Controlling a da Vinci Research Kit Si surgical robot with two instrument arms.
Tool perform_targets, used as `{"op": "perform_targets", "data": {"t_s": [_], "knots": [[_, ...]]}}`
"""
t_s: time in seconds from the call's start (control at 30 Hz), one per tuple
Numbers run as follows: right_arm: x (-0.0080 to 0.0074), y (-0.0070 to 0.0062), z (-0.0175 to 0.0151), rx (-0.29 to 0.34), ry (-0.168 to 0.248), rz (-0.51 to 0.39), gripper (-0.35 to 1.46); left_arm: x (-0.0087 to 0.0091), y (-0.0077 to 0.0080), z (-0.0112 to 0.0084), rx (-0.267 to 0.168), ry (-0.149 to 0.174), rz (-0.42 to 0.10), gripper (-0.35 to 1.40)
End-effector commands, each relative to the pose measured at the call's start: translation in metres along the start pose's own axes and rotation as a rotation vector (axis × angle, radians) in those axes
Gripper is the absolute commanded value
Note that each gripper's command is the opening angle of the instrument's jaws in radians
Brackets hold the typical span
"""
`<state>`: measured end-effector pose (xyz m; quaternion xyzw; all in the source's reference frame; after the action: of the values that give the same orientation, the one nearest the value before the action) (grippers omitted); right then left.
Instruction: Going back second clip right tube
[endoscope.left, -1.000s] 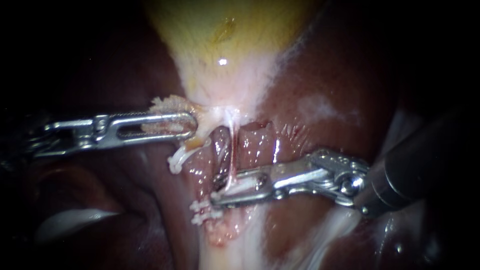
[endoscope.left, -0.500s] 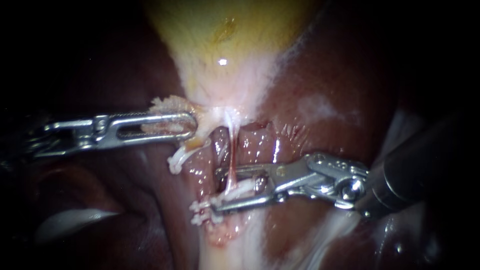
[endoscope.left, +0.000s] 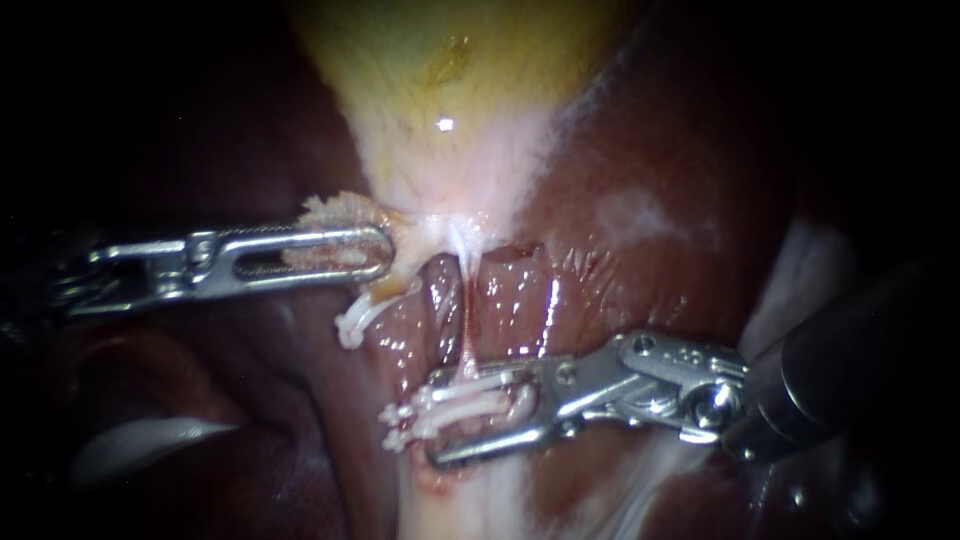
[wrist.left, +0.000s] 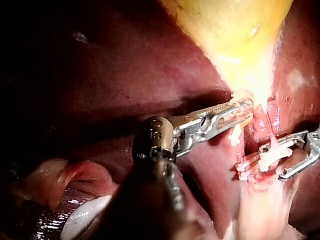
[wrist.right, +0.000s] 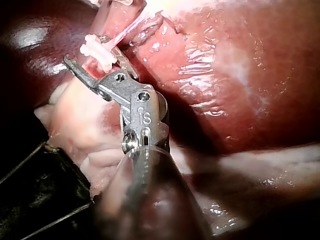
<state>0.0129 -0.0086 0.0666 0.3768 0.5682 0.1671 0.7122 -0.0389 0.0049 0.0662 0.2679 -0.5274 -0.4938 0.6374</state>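
The yellow gallbladder (endoscope.left: 450, 80) narrows to a pale neck, and my left instrument (endoscope.left: 375, 250) is shut on the frayed tissue there. A thin pink tube (endoscope.left: 466, 320) runs from the neck down to two white clips (endoscope.left: 450, 405) lying side by side. My right instrument (endoscope.left: 433, 422) has its jaws open, one above and one below these clips, with a clear gap. The left wrist view shows the left jaws (wrist.left: 245, 107) on the neck and the clips (wrist.left: 265, 157) just ahead of the right jaws (wrist.left: 295, 162). In the right wrist view the clips (wrist.right: 97, 50) lie at the jaw tips (wrist.right: 95, 57).
Dark red liver (endoscope.left: 650, 150) surrounds the site. Another white clip (endoscope.left: 352, 322) sits on a strand just below the left jaws. Pale fatty tissue (endoscope.left: 470, 500) continues below the clips. The right shaft (endoscope.left: 850, 370) fills the lower right.
My right jaws have opened from nearly closed around the tube to wide apart and dropped slightly. The white clips now show between them. The left instrument has not moved.
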Motion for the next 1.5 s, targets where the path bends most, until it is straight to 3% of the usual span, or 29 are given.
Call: {"op": "perform_targets", "data": {"t_s": [0.03, 0.37, 0.57, 0.77, 1.0, 1.23, 1.5], "knots": [[-0.0002, 0.0004, -0.0002, -0.01, 0.0, -0.007, 0.5, 0.0, 0.0, 0.0, 0.0, 0.0, 0.0, -0.35], [-0.001, 0.0038, -0.0025, -0.124, 0.009, -0.03, 0.5, 0.0002, 0.0, 0.0002, -0.001, -0.001, 0.001, -0.35], [-0.0016, 0.0045, -0.0041, -0.15, 0.005, -0.062, 0.5, 0.0002, 0.0, 0.0002, -0.001, -0.001, 0.001, -0.35], [-0.0013, 0.0034, -0.0068, -0.155, -0.011, -0.169, 0.5, 0.0002, 0.0, 0.0001, -0.001, -0.001, 0.001, -0.35], [0.0007, 0.0015, -0.0107, -0.178, -0.028, -0.269, 0.5, 0.0002, 0.0, 0.0, 0.0, 0.0, 0.001, -0.35], [0.0033, -0.0004, -0.0139, -0.179, -0.036, -0.308, 0.5, 0.0002, 0.0, 0.0001, 0.0, 0.0, 0.001, -0.35], [0.0044, -0.0014, -0.015, -0.174, -0.039, -0.323, 0.5, 0.0002, 0.0, 0.0002, -0.001, -0.001, 0.001, -0.35]]}}
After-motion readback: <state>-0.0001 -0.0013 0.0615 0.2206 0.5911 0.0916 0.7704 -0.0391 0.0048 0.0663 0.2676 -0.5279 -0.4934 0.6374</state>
